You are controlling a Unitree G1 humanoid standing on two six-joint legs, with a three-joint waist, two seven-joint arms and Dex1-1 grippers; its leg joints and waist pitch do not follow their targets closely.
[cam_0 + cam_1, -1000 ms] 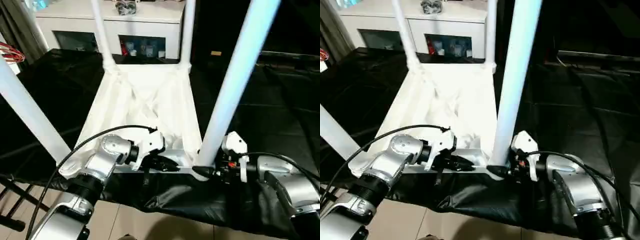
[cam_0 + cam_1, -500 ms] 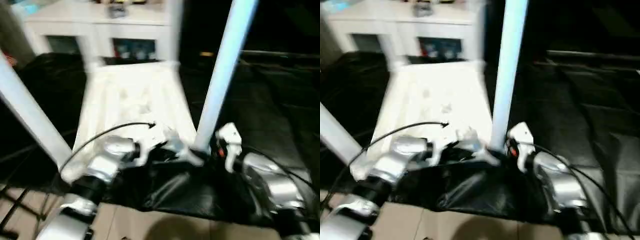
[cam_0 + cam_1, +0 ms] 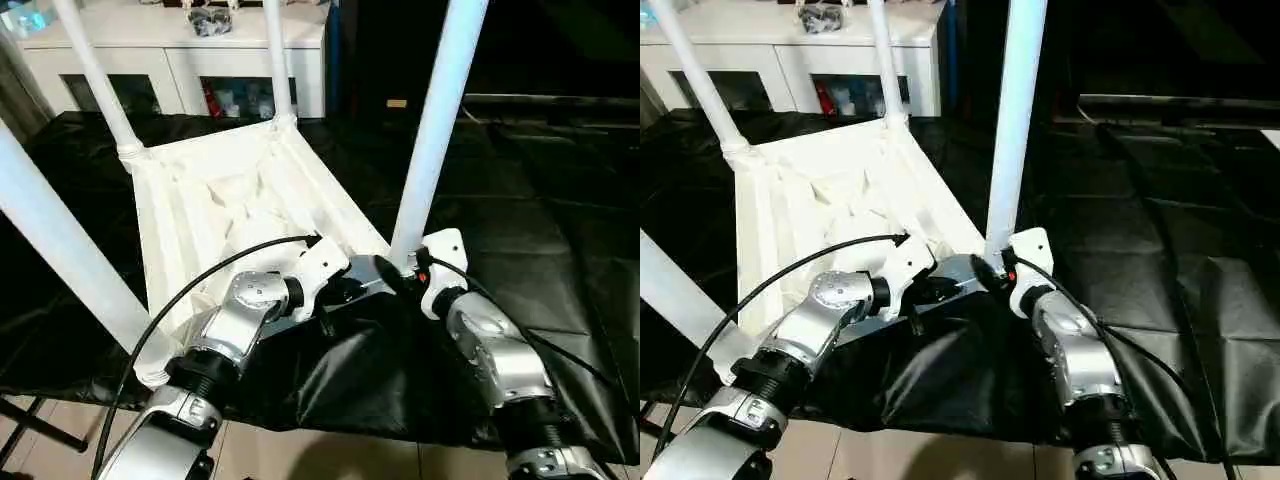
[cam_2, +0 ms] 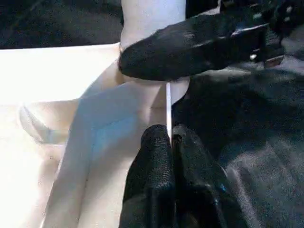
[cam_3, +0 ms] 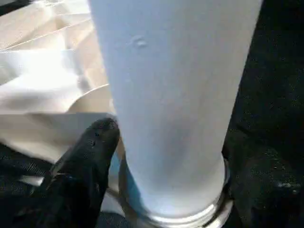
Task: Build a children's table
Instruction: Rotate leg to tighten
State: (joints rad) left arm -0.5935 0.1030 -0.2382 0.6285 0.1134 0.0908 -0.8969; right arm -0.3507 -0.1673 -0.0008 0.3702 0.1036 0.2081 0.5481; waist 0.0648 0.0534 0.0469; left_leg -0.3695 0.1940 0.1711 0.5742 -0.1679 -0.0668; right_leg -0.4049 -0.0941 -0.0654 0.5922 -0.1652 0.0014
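Left jaws pinch children's table (image 3: 225,200) rim | right jaws unclear | black cloth (image 3: 560,220) | white cabinet (image 3: 190,45) behind

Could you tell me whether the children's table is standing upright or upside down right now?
Upside down: the children's table lies top-down, its ribbed underside showing and legs pointing up.

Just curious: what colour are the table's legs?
White, like the top; the legs show best in the left eye view.

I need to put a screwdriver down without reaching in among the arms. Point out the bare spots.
Bare black cloth lies to the right of the near-right leg, and more left of the table top. The near edge is crowded: left tool and right tool meet there.
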